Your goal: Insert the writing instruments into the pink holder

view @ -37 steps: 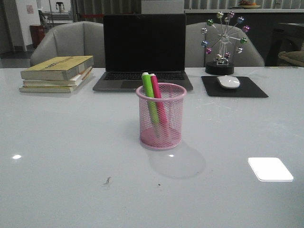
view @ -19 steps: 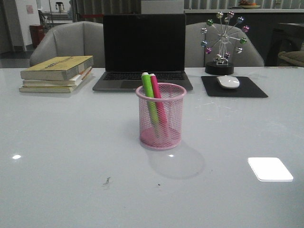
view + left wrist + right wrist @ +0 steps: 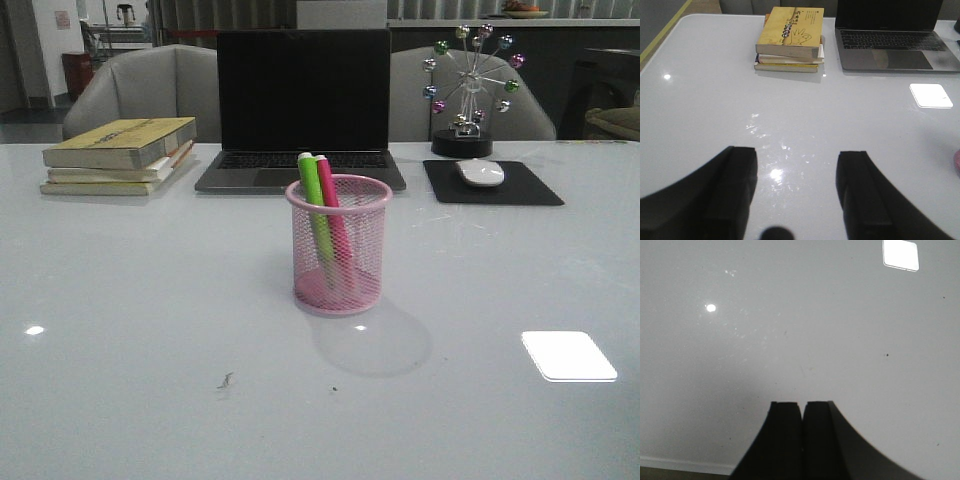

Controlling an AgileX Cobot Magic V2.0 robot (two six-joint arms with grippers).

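1. Both markers already stand in the pink holder (image 3: 338, 245): the green marker (image 3: 317, 212) and the pink marker (image 3: 334, 215) lean side by side against its rim on the left side, their caps poking above the mesh. Judged from this, the task looks finished, so the risks left are those of disturbing the result.

2. The left gripper (image 3: 796, 187) has its fingers (image 3: 737, 177) spread wide with nothing between them, above bare desk (image 3: 710, 115). The stack of books (image 3: 790, 37) and the laptop (image 3: 887, 42) lie well ahead of these fingers; only a sliver of pink shows at the edge of that view, so the holder sits off to one side. A careless sweep toward that side could clip the light mesh cup and tip it.

3. The right gripper (image 3: 802, 432) has its fingers pressed together, holding nothing, with only glossy desk ahead. The holder is not seen from that wrist, so how near it is cannot be told.

4. The markers are taller than the cup and lean off-centre; a knock to the rim could topple the cup or spill them.

5. The slick desk would let a bumped holder slide easily toward the laptop.
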